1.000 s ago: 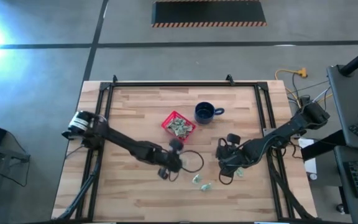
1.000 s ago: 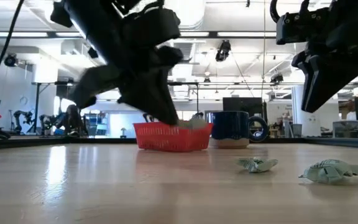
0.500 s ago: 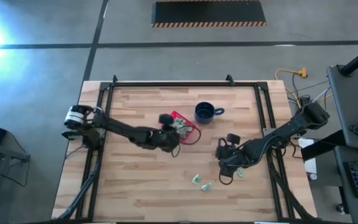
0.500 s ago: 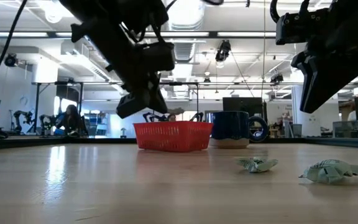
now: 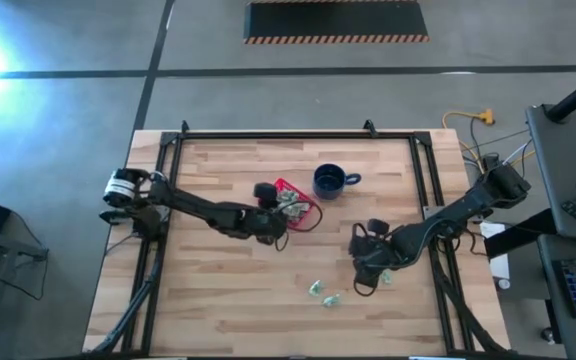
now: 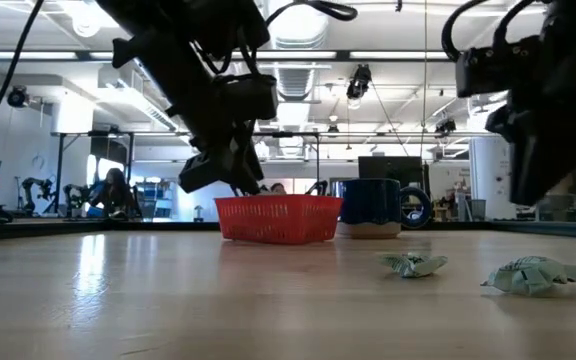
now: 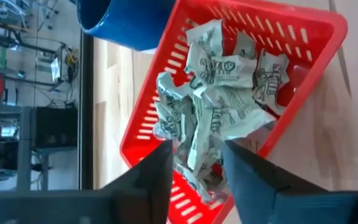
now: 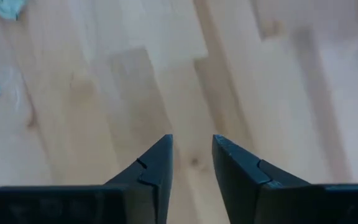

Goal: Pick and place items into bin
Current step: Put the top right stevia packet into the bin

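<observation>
The red bin (image 5: 302,212) stands mid-table, with several green-and-white wrapped items (image 7: 222,93) heaped inside it. My left gripper (image 5: 279,216) hangs just above the bin's left part (image 6: 238,186); its fingers stand apart in the left wrist view (image 7: 194,168), with the heap below them. Three more items lie on the table near the front: two (image 5: 315,288) (image 5: 331,298) close together and one (image 5: 384,279) by my right gripper (image 5: 365,268). My right gripper is open and empty above bare wood (image 8: 191,155).
A dark blue mug (image 5: 330,181) stands right next to the bin on its far right side (image 6: 378,208). Two loose items show low on the table in the low view (image 6: 413,264) (image 6: 533,275). A black cable loops by the bin (image 5: 313,222). Black rails frame the table.
My left gripper has gone from the loose items near the front edge up and toward the far edge to the bin, and has hovered there for the last half second. My right gripper has shifted slightly toward the near edge.
</observation>
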Tool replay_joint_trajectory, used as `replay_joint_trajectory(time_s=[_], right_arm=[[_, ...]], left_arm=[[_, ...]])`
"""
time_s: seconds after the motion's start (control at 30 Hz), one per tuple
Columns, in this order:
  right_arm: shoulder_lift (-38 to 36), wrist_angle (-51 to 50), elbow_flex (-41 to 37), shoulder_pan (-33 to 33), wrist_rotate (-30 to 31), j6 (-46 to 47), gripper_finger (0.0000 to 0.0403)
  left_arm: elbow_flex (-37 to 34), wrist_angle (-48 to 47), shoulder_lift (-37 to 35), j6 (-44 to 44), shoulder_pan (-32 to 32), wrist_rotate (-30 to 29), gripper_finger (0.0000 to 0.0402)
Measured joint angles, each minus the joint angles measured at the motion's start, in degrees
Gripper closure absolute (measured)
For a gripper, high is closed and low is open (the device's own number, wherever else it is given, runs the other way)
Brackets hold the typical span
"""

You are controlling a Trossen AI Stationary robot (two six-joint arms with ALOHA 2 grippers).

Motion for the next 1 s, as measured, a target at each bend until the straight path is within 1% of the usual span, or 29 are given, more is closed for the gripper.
replay_joint_trajectory(time_s=[0.1,0.17,0.27,0.33,0.43,0.6,0.8,1.0], right_arm=[[-0.07,-2.94,0.07,0.0,-4.14,4.83,0.0283],[-0.13,-5.65,0.15,0.0,-6.62,9.79,0.0273],[-0.15,-9.73,0.17,0.13,-11.24,18.61,0.0263],[-0.15,-10.44,0.17,0.33,-13.98,23.73,0.0259],[-0.17,-10.36,0.21,0.8,-15.84,29.56,0.0257],[-0.17,-10.25,0.22,1.76,-17.23,39.09,0.0262],[1.5,-9.04,0.22,4.12,-18.67,45.2,0.0267],[5.38,-5.69,0.24,4.76,-19.51,44.66,0.0268]], left_arm=[[0.02,-1.08,-0.95,-1.58,-0.02,0.0,0.0254],[0.02,-2.66,-1.7,-2.9,-0.07,-0.06,0.0244],[0.02,-5.27,-3.03,-5.96,-0.07,0.04,0.0238],[0.03,-6.57,-4.02,-7.74,-0.07,0.01,0.0238],[0.0,-9.15,-5.27,-10.1,-0.07,0.02,0.0237],[-1.04,-10.09,-7.33,-11.98,-0.07,0.03,0.0237],[-4.71,-9.48,-9.64,-12.14,-0.07,0.03,0.0237],[-6.67,-8.53,-10.81,-12.52,-0.09,0.02,0.0237]])
